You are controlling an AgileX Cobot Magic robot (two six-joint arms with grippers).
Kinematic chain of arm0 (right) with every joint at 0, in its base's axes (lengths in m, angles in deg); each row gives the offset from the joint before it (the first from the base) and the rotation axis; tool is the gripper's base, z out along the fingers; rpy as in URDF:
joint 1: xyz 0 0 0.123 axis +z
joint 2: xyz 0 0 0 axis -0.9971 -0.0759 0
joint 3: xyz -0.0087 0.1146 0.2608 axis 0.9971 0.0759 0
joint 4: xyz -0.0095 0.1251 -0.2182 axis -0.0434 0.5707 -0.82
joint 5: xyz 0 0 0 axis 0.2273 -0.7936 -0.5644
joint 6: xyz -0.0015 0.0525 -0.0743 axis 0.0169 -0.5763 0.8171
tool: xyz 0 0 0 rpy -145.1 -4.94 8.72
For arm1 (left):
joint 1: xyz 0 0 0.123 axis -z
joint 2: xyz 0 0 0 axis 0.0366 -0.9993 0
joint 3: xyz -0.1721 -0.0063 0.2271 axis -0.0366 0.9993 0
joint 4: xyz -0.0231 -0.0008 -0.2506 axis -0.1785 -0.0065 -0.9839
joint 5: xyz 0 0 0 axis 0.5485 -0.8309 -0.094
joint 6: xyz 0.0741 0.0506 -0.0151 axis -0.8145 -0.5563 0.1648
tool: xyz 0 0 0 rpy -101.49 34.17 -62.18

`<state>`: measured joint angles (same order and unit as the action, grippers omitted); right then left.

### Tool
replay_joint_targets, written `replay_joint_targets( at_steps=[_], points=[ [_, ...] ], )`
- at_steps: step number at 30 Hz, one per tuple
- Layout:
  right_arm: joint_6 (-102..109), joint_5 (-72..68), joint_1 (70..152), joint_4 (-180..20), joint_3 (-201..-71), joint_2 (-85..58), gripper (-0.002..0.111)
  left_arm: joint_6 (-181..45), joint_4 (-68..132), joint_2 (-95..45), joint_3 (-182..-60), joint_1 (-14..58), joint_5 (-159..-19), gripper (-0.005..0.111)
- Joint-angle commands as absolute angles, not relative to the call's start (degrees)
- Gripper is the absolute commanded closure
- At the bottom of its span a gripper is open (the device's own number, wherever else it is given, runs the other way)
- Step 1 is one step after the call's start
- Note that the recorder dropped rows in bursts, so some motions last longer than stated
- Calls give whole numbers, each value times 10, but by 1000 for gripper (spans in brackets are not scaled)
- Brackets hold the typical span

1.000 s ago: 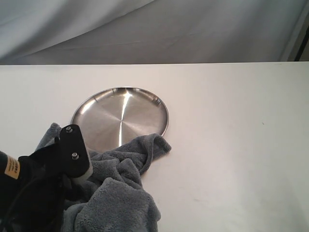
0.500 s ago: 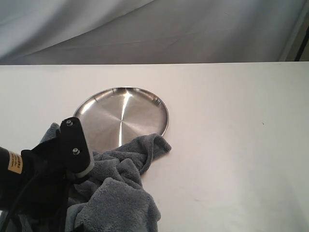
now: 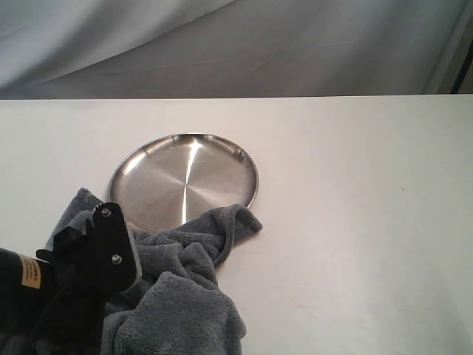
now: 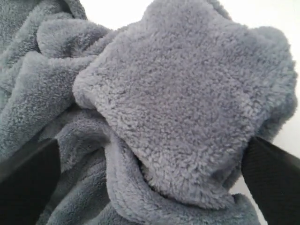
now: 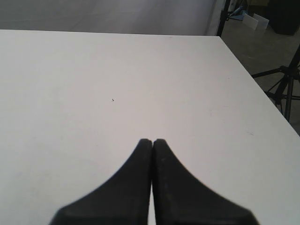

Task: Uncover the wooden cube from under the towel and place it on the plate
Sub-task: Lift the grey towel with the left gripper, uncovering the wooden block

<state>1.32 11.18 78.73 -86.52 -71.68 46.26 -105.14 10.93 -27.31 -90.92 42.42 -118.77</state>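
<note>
One arm shows in the exterior view: the left arm (image 3: 44, 296), black, coming in from the near left corner and angled up toward the middle, with its head over the left part of the towel (image 3: 181, 296). Its fingertips are hidden there, so from this view I cannot tell how the claw stands. One towel lies bunched in folds on the white table (image 3: 355, 185), and one fold laps over the near rim of the one plate (image 3: 185, 174). The plate is bare and shiny, just beyond the towel. A grey curtain (image 3: 236, 44) hangs behind the table. The cube shows in no view; whether it is under the towel cannot be told.

From the left wrist view, the towel (image 4: 178, 108) fills nearly all of the picture, with a slip of white table beyond it. The left claw (image 4: 150, 185) is spread wide: its two black fingers (image 4: 28, 183) stand at opposite edges of the picture, with a thick flap of towel between them. Whether the pads press on the cloth is unclear.

From the right wrist view, the right claw (image 5: 151, 140) hovers over bare table (image 5: 117, 84), well apart from towel and plate, neither of which shows here. Its two fingers (image 5: 131, 187) are pressed together tip to tip, nothing between them. Past the table's right edge, a black stand (image 5: 283, 89) is on the floor.
</note>
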Motion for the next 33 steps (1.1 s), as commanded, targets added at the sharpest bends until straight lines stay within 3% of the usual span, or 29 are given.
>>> replay_joint_targets(
  at_steps=[1, 3, 5, 9, 10, 22, 33],
  points=[
    [11, 105, 783, -869, -715, 461, 108, -1045, 80, -326, -905, 427, -1175, 7],
    [11, 105, 783, -869, -715, 461, 108, -1047, 49, -343, -908, 427, -1161, 12],
    [11, 105, 783, -869, -715, 461, 108, -1047, 42, -343, -922, 428, -1162, 33],
    [11, 105, 783, -869, -715, 461, 108, -1046, 36, -343, -941, 428, -1173, 96],
    [11, 105, 783, -869, -715, 461, 108, -1050, 37, -343, -943, 428, -1176, 107],
    [11, 105, 783, -869, -715, 461, 108, -1060, 36, -269, -994, 428, -1239, 105],
    [11, 105, 783, -869, -715, 461, 108, -1059, 31, -135, -999, 428, -1194, 105]
  ],
)
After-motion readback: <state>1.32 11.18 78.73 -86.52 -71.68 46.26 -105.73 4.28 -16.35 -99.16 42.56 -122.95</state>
